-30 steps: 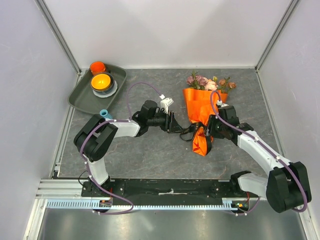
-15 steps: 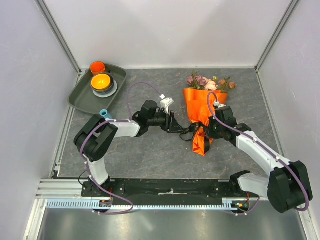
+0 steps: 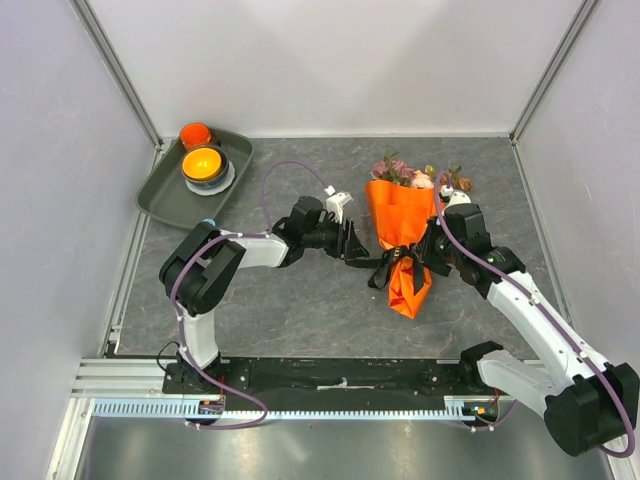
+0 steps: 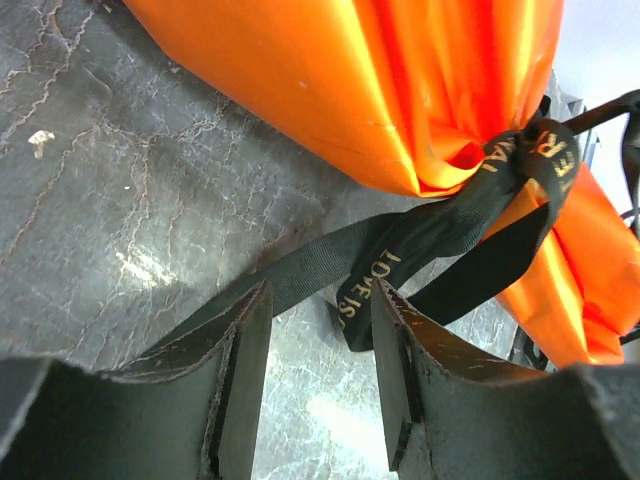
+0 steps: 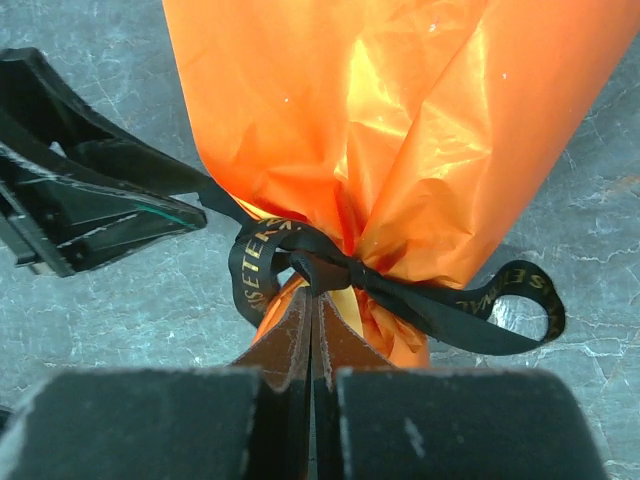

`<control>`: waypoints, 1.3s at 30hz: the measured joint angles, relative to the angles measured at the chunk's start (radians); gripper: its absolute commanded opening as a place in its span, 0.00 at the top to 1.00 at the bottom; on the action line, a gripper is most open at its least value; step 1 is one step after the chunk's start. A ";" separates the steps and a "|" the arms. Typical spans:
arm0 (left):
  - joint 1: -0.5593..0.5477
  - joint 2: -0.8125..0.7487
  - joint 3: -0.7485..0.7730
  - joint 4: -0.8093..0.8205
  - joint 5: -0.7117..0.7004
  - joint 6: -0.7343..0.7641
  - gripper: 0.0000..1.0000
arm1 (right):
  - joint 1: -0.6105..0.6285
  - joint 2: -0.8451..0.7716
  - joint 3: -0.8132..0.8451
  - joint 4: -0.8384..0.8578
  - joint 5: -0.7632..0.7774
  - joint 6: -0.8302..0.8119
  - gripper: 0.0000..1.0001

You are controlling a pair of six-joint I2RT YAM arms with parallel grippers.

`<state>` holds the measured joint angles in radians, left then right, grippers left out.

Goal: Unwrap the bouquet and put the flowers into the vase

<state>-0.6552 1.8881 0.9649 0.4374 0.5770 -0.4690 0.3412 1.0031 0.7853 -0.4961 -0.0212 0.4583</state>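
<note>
Over on the far right half of the table (image 3: 300, 310), top view first: the bouquet (image 3: 398, 215) lies flat, with the flowers (image 3: 410, 175) aimed at the far edge and the scrunched tail end aimed at the near edge. The left gripper (image 3: 352, 246) sits just left of the black ribbon (image 3: 384, 268), and the right gripper (image 3: 420, 255) is just right of the tie. The vase (image 3: 208, 222) is well apart, near the left edge. Only a teal bit of it peeks out behind the left arm, close to the tray (image 3: 160, 195) in the far left corner.

Left wrist view: the jaws are roughly half open. One ribbon tail (image 4: 370, 290) lies on the table in the gap between them, and a second strap runs off under the left finger (image 4: 245, 370). Nothing looks clamped. The knot (image 4: 505, 165) cinches the orange paper (image 4: 330, 80) just beyond.

Right wrist view: the jaws are squeezed flat together, with the tips right under the knot (image 5: 305, 268) and up against the paper. I can't tell if they've nipped any ribbon.

Handling-wise, my guess is the whole bundle is light and will skate around on that glossy paper, so one side needs to pin the neck. The ribbon looks soft and floppy, so I'd take a loose tail near its end and pull it away from the knot. I'd keep off the blooms, since they'd crush or snag, and hold the stems later on.
</note>
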 measured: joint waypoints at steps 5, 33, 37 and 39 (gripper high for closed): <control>-0.013 0.034 0.050 -0.025 0.012 0.026 0.50 | 0.000 0.011 0.012 0.000 0.000 0.000 1.00; -0.066 0.109 0.161 -0.177 0.001 0.159 0.50 | 0.002 0.023 0.018 -0.008 0.018 -0.010 1.00; -0.089 0.109 0.163 -0.184 0.000 0.184 0.46 | 0.002 0.023 0.018 -0.008 0.018 -0.010 1.00; -0.104 0.109 0.169 -0.201 -0.005 0.197 0.42 | 0.002 0.023 0.018 -0.008 0.018 -0.010 1.00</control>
<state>-0.7589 1.9968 1.1343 0.2359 0.5724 -0.2718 0.3431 1.0256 0.8032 -0.5037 -0.0032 0.4480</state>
